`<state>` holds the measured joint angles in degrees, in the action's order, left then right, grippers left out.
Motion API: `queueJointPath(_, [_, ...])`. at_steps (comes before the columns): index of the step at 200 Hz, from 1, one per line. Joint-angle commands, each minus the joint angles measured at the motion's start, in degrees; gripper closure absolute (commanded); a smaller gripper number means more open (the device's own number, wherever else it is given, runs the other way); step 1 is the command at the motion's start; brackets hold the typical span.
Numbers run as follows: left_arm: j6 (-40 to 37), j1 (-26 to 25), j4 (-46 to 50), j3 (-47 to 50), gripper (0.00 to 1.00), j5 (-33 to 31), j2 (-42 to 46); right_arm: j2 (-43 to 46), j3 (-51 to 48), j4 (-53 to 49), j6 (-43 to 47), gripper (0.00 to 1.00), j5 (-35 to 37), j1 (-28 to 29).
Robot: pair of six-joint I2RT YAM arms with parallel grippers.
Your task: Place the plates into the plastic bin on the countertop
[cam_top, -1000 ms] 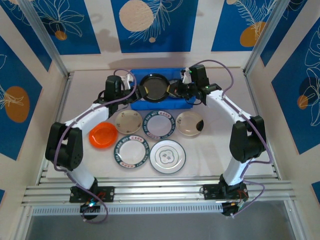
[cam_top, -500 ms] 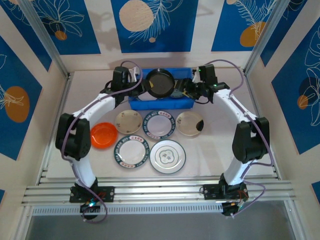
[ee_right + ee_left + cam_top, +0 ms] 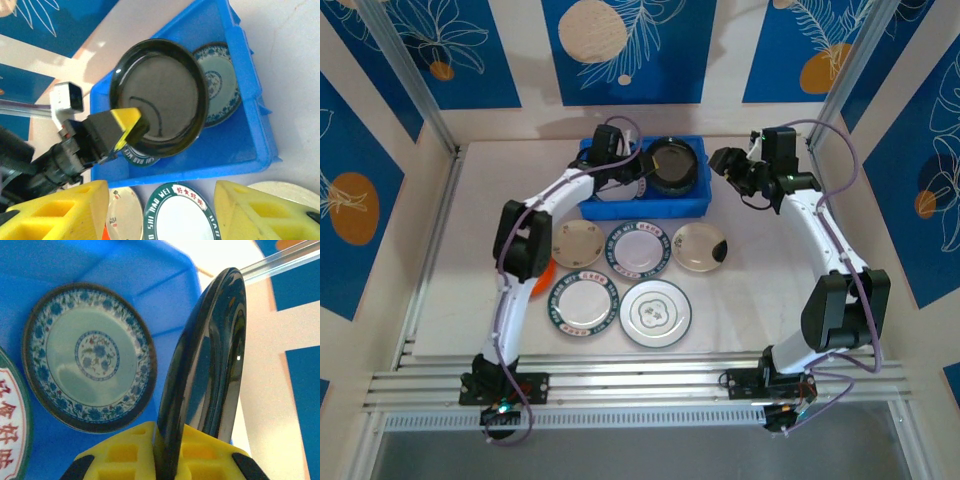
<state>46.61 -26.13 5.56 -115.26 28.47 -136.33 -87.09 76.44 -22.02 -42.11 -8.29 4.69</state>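
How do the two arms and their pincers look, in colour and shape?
The left arm and right arm have white links, black joints and purple cables. The left pincer and right pincer have yellow fingers with square hollows.

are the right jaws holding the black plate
No, the right jaws stand open and empty, while the left jaws clamp the black plate by its rim over the bin.

Left end effector gripping black plate over blue bin
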Motion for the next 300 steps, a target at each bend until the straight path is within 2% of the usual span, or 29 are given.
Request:
queueJointPath(1, [2.41,-0.68,1.15,-4.45,1.00,0.11,-2.98,2.10,-0.73,-1.41,-0.21,0.42,-0.12,-0.29])
queueJointPath(66, [7.12,-0.50,-0.38,-11.30,1.00,-0.99,-11.10,2.19,-2.19,-1.57,0.03,0.42,-1.23,-2.64])
queueJointPath(157, [10.87,-0.50,4.07,-24.20,1.00,-2.80,-20.41,0.97,-2.09,-0.74,-0.34,0.42,-1.99,-3.38])
queueJointPath(185, [10.06,-0.50,5.38,-24.36,0.73,-3.17,-20.34,0.05,-1.44,-0.47,-0.50,0.42,-2.34,-2.88])
queueJointPath(207, [9.31,-0.50,5.98,-24.38,0.61,-2.89,-19.96,-0.36,-0.93,-0.65,-0.60,0.42,-2.08,-2.16])
queueJointPath(246, [6.34,-0.41,10.09,-25.86,0.47,-3.73,-18.54,-0.05,-0.27,-1.39,-0.35,0.42,-0.62,-0.93])
queueJointPath(300, [2.11,-0.15,18.25,-28.17,0.43,-5.28,-18.14,1.04,-0.32,-2.20,0.27,0.42,1.91,0.56])
